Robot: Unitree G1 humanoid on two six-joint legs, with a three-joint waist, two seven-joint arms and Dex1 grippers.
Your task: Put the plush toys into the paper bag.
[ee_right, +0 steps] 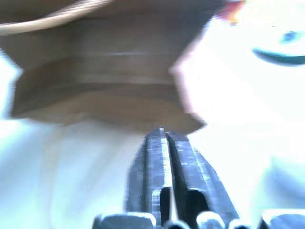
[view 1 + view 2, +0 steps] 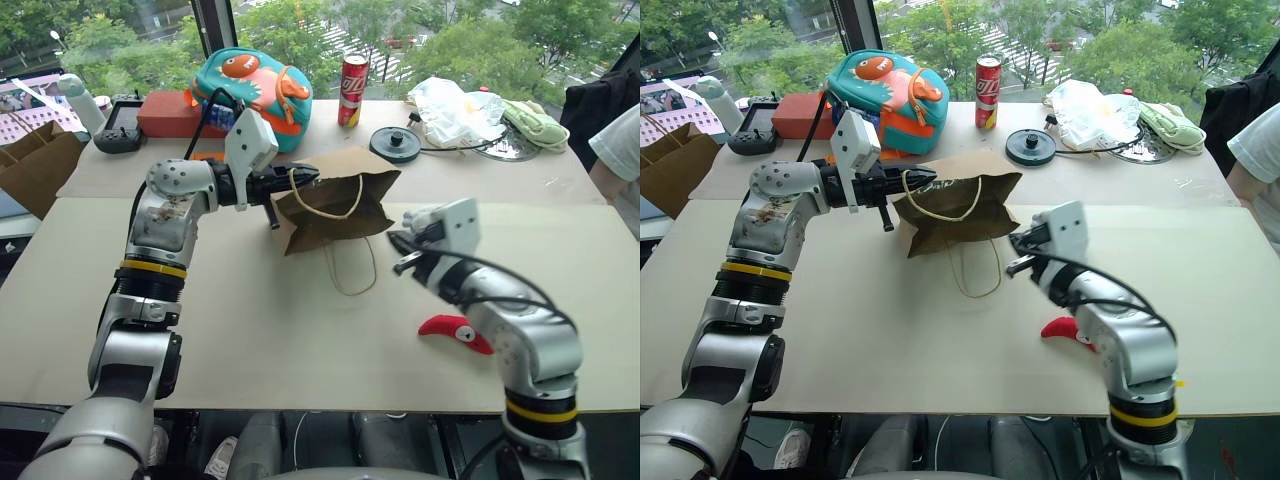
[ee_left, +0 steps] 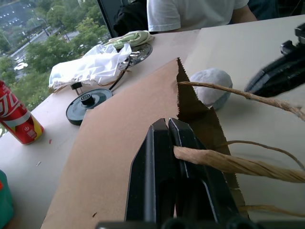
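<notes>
My left gripper (image 2: 305, 178) is shut on a cord handle of the light brown paper bag (image 2: 335, 205) and holds its mouth lifted off the table. This handle (image 3: 228, 162) runs out from between the fingers (image 3: 157, 157). The pale grey-blue plush toy (image 3: 212, 86) lies just past the bag's serrated rim; I cannot tell whether it is inside. To the right of the bag's mouth hovers my right gripper (image 2: 400, 253), fingers shut and holding nothing. The red chili plush toy (image 2: 455, 330) lies on the table under my right forearm.
At the back of the table stand a teal and orange backpack (image 2: 250, 85), a red can (image 2: 352, 90), a black disc (image 2: 395, 143), a white plastic bag (image 2: 455, 110) and a pale green cloth (image 2: 535, 125). A darker paper bag (image 2: 35, 165) stands far left. A person's sleeve (image 2: 620, 145) shows at the right.
</notes>
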